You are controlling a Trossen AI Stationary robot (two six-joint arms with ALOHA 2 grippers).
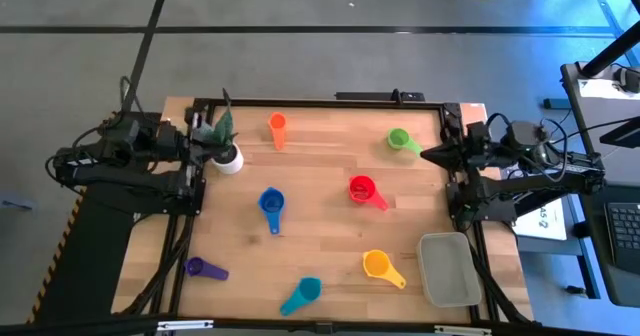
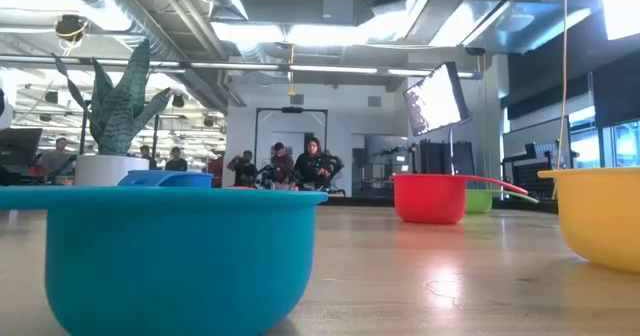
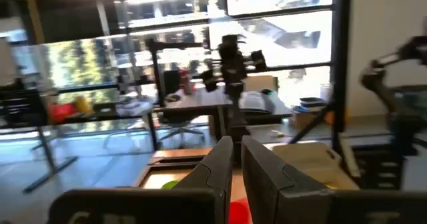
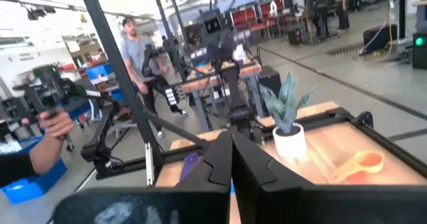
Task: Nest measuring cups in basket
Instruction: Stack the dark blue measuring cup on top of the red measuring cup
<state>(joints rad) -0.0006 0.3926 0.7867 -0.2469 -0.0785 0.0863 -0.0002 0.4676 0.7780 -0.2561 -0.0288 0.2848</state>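
**Ana:** High view first. How many cups are in the basket [image 1: 449, 270]?

**Ben:** 0. The basket sits by itself at the near right corner of the worktop [image 1: 320, 191], and nothing is in it.

**Ana:** So where are the 7 cups?

**Ben:** All spread out, none touching. The orange cup [image 1: 277, 127] and green cup [image 1: 399, 138] are at the far side. The red cup [image 1: 362, 189] and blue cup [image 1: 271, 203] are in the middle. The purple cup [image 1: 198, 267], teal cup [image 1: 306, 291] and yellow cup [image 1: 378, 265] are along the near edge. The yellow one is nearest the basket.

**Ana:** Are the arms doing anything?

**Ben:** Yes, both are moving. The left pincer [image 1: 203, 139] is moving at the left edge by the white plant pot [image 1: 229, 158], its fingers almost pressed together on nothing. The right pincer [image 1: 430, 155] is moving at the right edge, pressed together, holding nothing too.

**Ana:** So the job hasn't started?

**Ben:** I think so. All 7 cups need moving and stacking.
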